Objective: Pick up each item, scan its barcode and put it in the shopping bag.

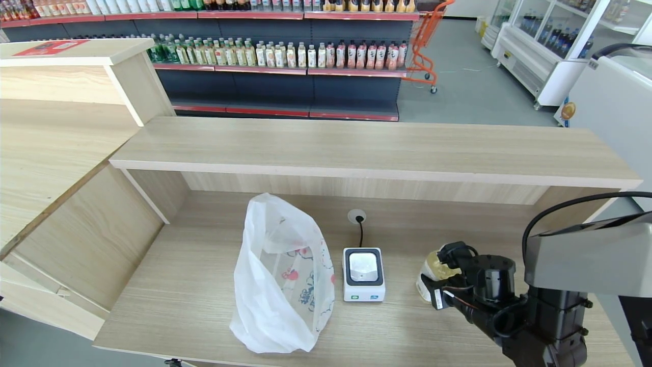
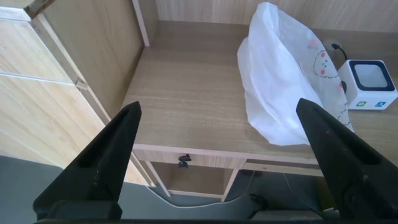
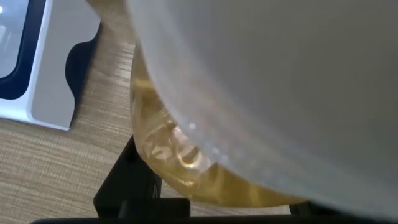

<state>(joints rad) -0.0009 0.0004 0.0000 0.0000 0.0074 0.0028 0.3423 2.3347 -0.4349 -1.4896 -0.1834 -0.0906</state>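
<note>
Nearest, the left tool (image 2: 217, 163) hangs over the table's (image 2: 186, 93) near edge, its two dark fingers (image 2: 99, 168) spread wide with nothing between them.

On the robot's right, the right tool (image 1: 440, 275) is closed on a jar (image 1: 432, 269), one finger on its far side and one on its near side. The jar is clear, with a pale label, and holds something yellow-gold. From the right wrist the same golden contents (image 3: 180, 155) show through the wall, with a black finger (image 3: 124, 193) against the jar and the wood grain just below. The jar seems to sit on the table (image 1: 183, 306) rather than hang above it, though the arm hides its base.

Just left of the jar stands the scanner (image 1: 363, 273), a white box with a dark glass window facing up. Its black cable (image 1: 360, 232) runs back to a round hole in the tabletop.

Touching or just beside the scanner's left side is the bag (image 1: 277, 275), white thin plastic, standing with its mouth open upward and toward the robot. Red and blue print shows through its wall; I cannot tell whether anything lies inside.

Behind these rises a raised wooden ledge (image 1: 356, 148). Beyond it stand store shelves (image 1: 285, 86) lined with bottles (image 1: 305, 55), an orange cart (image 1: 425, 43), and white coolers (image 1: 550, 51) to the right.
</note>
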